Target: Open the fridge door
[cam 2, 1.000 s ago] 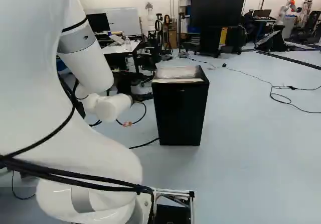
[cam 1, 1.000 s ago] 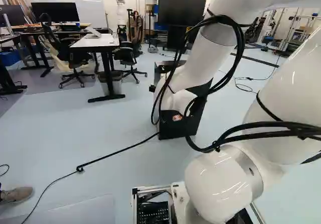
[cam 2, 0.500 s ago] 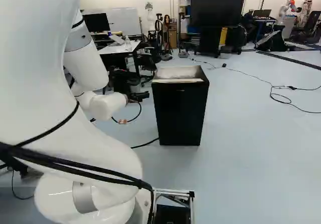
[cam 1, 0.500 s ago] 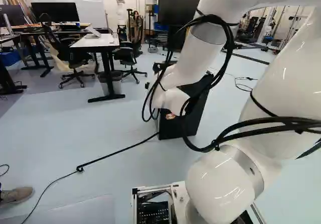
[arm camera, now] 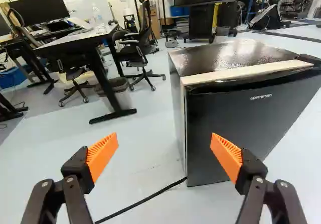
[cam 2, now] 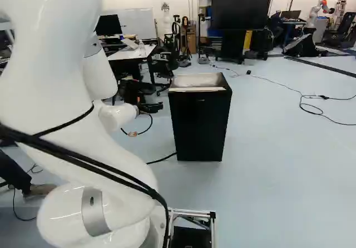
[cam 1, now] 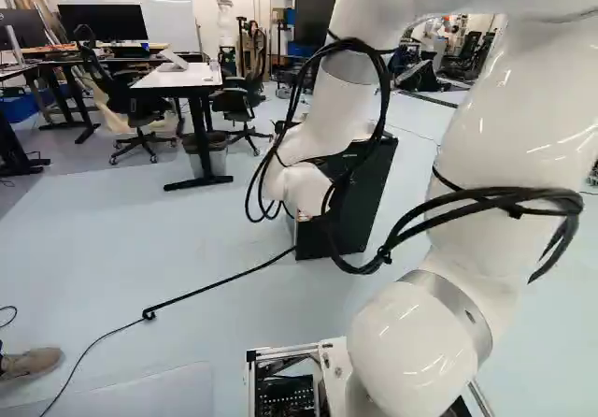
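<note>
Ahead of the spread fingers (cam 2: 158, 107), to one side, the fridge (arm camera: 235, 128).

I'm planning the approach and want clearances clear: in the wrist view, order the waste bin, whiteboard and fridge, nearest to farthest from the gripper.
1. Fridge: ahead, right of the gripper in the right base view.
2. Waste bin: by the desk's leg.
3. Whiteboard: behind the desk.

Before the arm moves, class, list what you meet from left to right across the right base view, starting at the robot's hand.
Hand → black fridge → narrow yellow panel beyond it → another robot in the background.
</note>
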